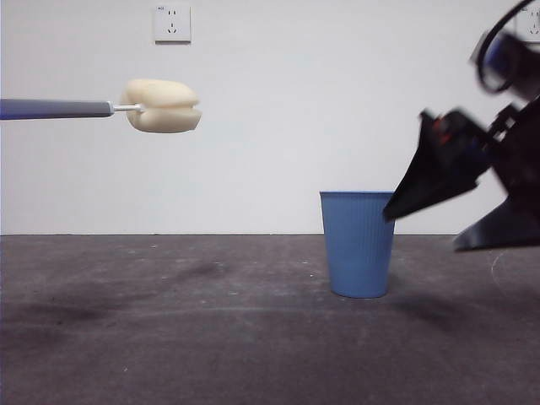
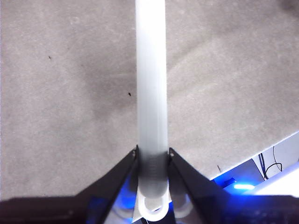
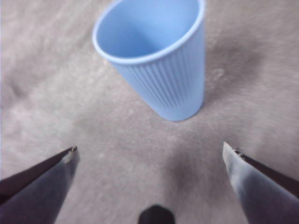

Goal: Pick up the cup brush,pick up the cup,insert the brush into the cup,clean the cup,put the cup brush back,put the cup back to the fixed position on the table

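Dark grey tabletop (image 1: 169, 337) before a plain white wall with two socket plates (image 1: 172, 23); no readable writing or brand anywhere. Cup brush (image 1: 160, 105): already picked up, held level above the tabletop, handle clamped between the left hand's (image 2: 152, 156) closed jaws. Cup (image 1: 358, 243): blue, upright on the tabletop, not yet lifted. Right hand (image 3: 149, 151): jaws spread wide, empty, near the cup. Outstanding, by judgement: cup pickup, insertion, cleaning, both returns.
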Robot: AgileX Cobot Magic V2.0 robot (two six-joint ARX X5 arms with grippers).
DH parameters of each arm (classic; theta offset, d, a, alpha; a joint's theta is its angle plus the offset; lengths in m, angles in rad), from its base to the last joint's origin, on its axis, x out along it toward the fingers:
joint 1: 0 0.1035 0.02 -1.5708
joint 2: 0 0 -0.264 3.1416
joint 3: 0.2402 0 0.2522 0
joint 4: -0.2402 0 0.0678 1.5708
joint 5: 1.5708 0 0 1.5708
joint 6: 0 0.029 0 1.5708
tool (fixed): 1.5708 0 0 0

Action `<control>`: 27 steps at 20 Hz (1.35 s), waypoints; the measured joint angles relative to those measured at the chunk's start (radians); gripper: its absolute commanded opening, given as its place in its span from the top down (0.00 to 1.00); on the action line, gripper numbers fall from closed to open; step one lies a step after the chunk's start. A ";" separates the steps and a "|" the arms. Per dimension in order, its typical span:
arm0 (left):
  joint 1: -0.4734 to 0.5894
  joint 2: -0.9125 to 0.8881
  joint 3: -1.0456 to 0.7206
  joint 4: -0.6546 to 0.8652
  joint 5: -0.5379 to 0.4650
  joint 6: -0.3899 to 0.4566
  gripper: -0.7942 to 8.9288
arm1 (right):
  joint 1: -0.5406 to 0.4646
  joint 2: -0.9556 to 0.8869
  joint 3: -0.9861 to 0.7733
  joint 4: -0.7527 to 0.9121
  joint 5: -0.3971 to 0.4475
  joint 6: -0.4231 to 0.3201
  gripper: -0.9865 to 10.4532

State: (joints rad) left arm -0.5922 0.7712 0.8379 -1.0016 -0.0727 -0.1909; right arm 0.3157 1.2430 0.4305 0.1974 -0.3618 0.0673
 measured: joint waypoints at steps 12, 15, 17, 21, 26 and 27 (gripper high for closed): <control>0.000 0.000 0.000 -0.020 0.001 -0.003 0.93 | 0.034 0.311 -0.001 0.403 0.060 -0.091 0.45; 0.000 0.000 0.000 -0.020 0.001 -0.005 0.93 | 0.037 0.361 -0.001 0.504 0.073 -0.094 0.45; 0.000 0.000 0.000 -0.019 0.001 -0.009 0.93 | 0.037 0.387 -0.001 0.548 0.074 -0.094 0.45; 0.000 0.000 0.000 -0.019 0.001 -0.012 0.93 | 0.038 0.438 -0.001 0.644 0.074 -0.095 0.45; 0.000 0.000 0.000 -0.019 0.001 -0.012 0.93 | 0.041 0.525 0.033 0.685 0.074 -0.099 0.45; 0.000 0.000 0.000 -0.019 0.001 -0.012 0.93 | 0.045 0.533 0.042 0.697 0.074 -0.099 0.45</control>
State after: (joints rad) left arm -0.5926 0.7712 0.8379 -1.0206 -0.0715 -0.2028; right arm 0.3603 1.7756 0.4725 0.8940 -0.2882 -0.0315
